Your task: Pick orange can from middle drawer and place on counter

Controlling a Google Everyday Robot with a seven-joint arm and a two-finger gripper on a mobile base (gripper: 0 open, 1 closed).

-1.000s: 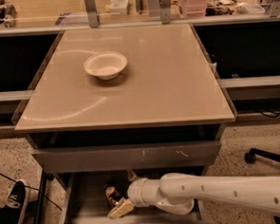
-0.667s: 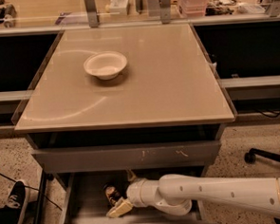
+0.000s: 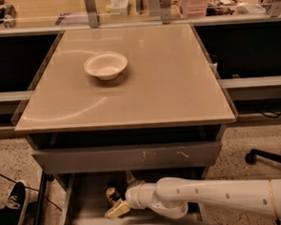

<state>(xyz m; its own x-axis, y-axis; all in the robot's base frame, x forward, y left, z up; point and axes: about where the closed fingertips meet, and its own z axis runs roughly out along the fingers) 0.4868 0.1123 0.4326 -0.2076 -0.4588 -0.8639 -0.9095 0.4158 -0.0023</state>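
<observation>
The orange can (image 3: 110,192) is a small dark can standing in the open middle drawer (image 3: 84,206), left of centre near the back. My gripper (image 3: 118,198) reaches into the drawer from the right on a white arm (image 3: 217,195) and sits right at the can, touching or nearly touching it. The arm and wrist hide part of the can. The beige counter (image 3: 148,90) lies above the drawer and holds a white bowl (image 3: 105,65).
A closed grey drawer front with white scratches (image 3: 129,158) overhangs the open drawer. A person's shoe (image 3: 12,201) and a cable are on the floor at the left. A chair base (image 3: 269,156) is at the right. Clutter lines the shelf behind the counter.
</observation>
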